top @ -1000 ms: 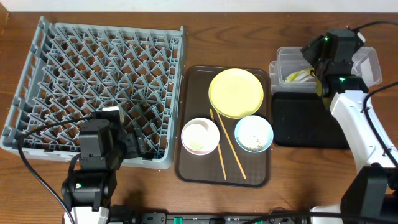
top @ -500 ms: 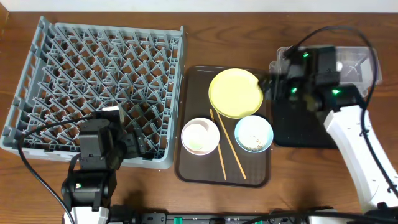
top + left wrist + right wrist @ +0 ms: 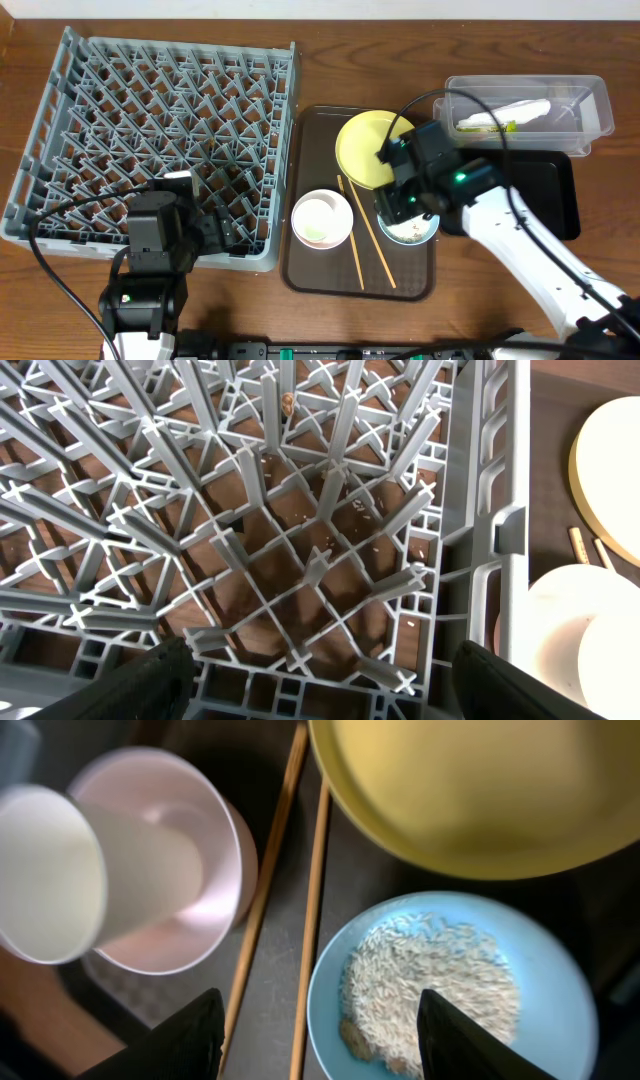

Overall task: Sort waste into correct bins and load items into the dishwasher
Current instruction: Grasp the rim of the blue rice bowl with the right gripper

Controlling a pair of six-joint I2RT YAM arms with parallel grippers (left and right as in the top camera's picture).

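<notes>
Far left: the rack (image 3: 160, 130) is seen empty of dishes, nothing loaded yet; a few beige specks (image 3: 340, 468) are noted on and around its pegs. The left gripper (image 3: 325, 660) is held low over the rack's near right corner, fingers spread wide, nothing between them. Centre: the brown tray (image 3: 300, 270) is found with every dish on it. The white bowl (image 3: 337, 232) is set at its near left, and the cup (image 3: 60, 870) is standing inside that bowl. The chopsticks (image 3: 351, 235) are laid slantwise between the two bowls. The plate (image 3: 378, 150) is placed at the far side, bare. The blue bowl (image 3: 560, 1020) is parked near right, just beside the plate, with rice (image 3: 430, 980) heaped in it. The right gripper (image 3: 320, 1040) is poised directly above this bowl, fingers parted, nothing pinched. Right: the napkin (image 3: 520, 108) and wrapper (image 3: 480, 122) are lodged in the clear tub (image 3: 595, 110). The black tray (image 3: 550, 180), near side of the tub, shows nothing in it where it is not hidden by the arm. The task is judged early: two wastes are binned; the rice remains to be tipped out, and all five items are to be racked.
</notes>
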